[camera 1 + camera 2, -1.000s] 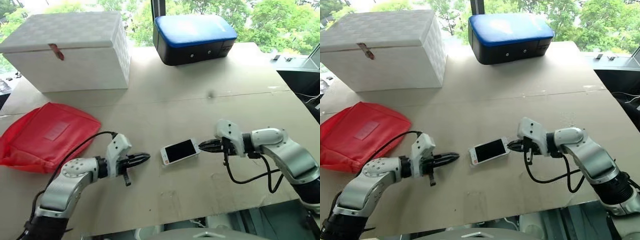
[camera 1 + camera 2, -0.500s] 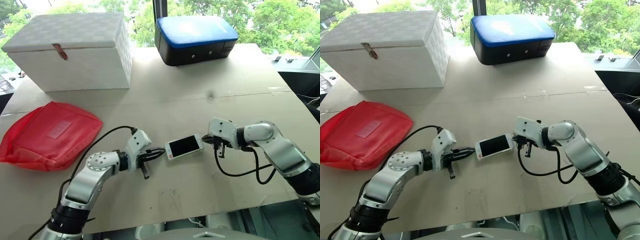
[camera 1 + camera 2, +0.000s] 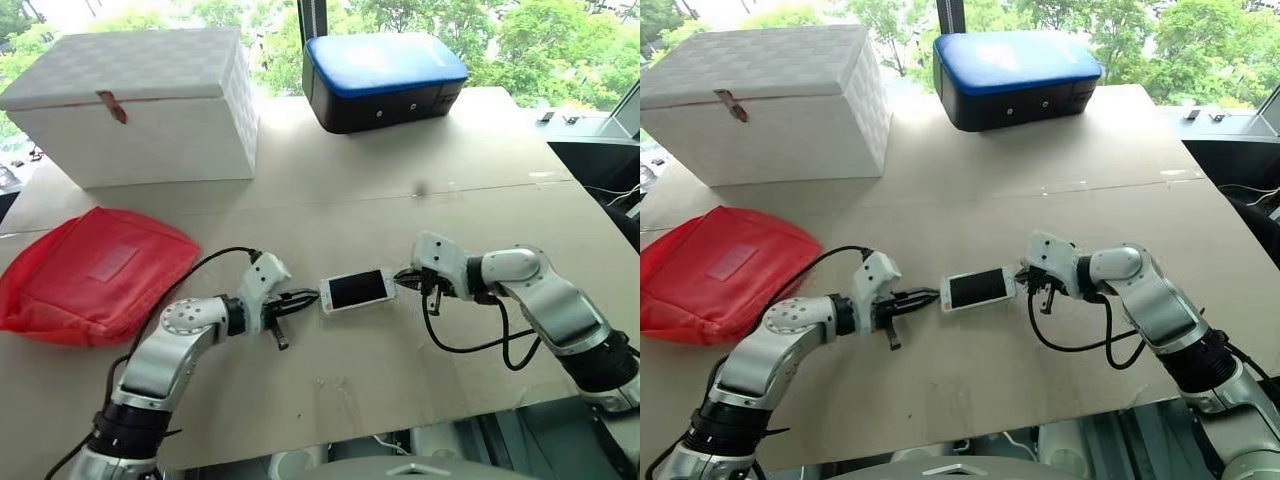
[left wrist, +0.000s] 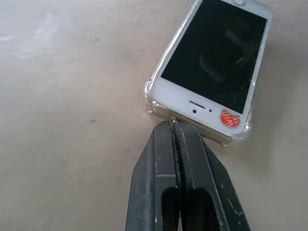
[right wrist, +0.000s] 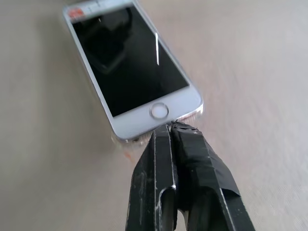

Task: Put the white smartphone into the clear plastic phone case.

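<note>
Honestly, the phone [image 3: 358, 290] is sat screen-up near the middle of the left eye view, flat on the table [image 3: 330, 190], and in the left wrist view the case [image 4: 237, 137] can be made out as a thin clear lip around its lower corners. So the phone looks to be lying in or on the case already, though whether it's fully snapped in can't be told.

The left gripper [image 4: 173, 126] is pressed shut, nothing pinched, with its tip just at the earpiece end where the red sticker [image 4: 230, 118] is. The right gripper [image 5: 169, 128] is pressed shut too, empty, and parked at the home-button end. The phone is basically bracketed end to end by two closed tips.

Handling-wise, the phone would be guessed as light but rigid, with a glossy glass face that's slippery and shouldn't be jabbed. The case is likely thin, flexy and hard to see, so it could skate across the table if pushed from one side only. Pressing is probably best done on the white bezels or the short edges, not on the screen, with the opposite end braced. Corners are where the rim would be expected to resist most.
</note>
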Robot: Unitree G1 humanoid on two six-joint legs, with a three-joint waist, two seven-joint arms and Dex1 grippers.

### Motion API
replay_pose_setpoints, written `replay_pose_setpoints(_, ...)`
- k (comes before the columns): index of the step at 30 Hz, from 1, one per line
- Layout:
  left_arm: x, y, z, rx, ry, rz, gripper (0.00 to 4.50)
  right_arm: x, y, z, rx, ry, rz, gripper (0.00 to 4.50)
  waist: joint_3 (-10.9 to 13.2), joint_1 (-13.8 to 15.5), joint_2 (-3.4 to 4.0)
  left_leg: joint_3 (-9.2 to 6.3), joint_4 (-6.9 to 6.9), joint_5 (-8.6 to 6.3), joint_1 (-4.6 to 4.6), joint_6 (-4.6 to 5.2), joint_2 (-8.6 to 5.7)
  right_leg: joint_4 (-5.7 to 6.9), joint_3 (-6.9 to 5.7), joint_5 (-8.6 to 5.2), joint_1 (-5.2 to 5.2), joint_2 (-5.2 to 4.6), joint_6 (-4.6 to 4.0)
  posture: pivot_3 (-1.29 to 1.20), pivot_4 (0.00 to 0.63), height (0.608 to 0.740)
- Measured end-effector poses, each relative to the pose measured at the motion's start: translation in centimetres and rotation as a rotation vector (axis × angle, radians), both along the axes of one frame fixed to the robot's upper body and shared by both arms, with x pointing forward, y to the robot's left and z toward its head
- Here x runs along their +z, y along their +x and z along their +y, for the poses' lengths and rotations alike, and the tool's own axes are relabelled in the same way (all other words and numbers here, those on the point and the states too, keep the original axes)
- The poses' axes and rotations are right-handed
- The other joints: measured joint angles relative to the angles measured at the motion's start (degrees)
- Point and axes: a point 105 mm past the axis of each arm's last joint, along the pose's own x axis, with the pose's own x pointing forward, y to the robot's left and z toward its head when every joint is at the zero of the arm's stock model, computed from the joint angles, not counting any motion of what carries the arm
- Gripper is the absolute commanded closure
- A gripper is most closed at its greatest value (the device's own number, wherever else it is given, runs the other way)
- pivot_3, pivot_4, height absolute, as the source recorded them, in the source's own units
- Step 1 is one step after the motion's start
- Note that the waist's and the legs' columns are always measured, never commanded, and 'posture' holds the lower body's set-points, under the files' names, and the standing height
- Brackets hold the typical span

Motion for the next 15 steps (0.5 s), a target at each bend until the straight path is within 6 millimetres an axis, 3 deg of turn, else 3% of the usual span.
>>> replay_pose_setpoints(5, 3.0, 0.7, -2.4, -0.081, -0.117, -0.033, 4.43, 1.2, -0.1, 0.5, 0.010, 0.028, 0.000, 4.50, 0.0, 0.7, -0.04, 0.02, 0.08, -0.02, -0.24, 0.03, -0.19, -0.08, -0.04, 0.02, -0.08, -0.15, 0.02, 0.00, 0.150, 0.734)
replay_pose_setpoints(10, 0.9, 0.1, -6.0, -0.147, -0.098, 0.011, 4.43, 0.1, 0.3, 1.2, -0.010, 0.054, 0.058, 4.50, 0.1, 0.3, -0.09, 0.15, 0.01, -0.04, -0.26, 0.06, -0.19, -0.10, 0.08, 0.01, -0.17, -0.08, 0.03, 0.00, 0.150, 0.734)
replay_pose_setpoints(15, -0.1, -0.1, -6.3, -0.163, -0.047, 0.001, 4.43, -1.9, 0.9, 0.8, -0.032, -0.020, 0.114, 4.50, 0.1, 0.3, -0.07, 0.09, -0.01, -0.03, -0.15, 0.05, -0.08, -0.01, 0.07, 0.00, -0.17, 0.07, 0.02, 0.00, 0.150, 0.734)
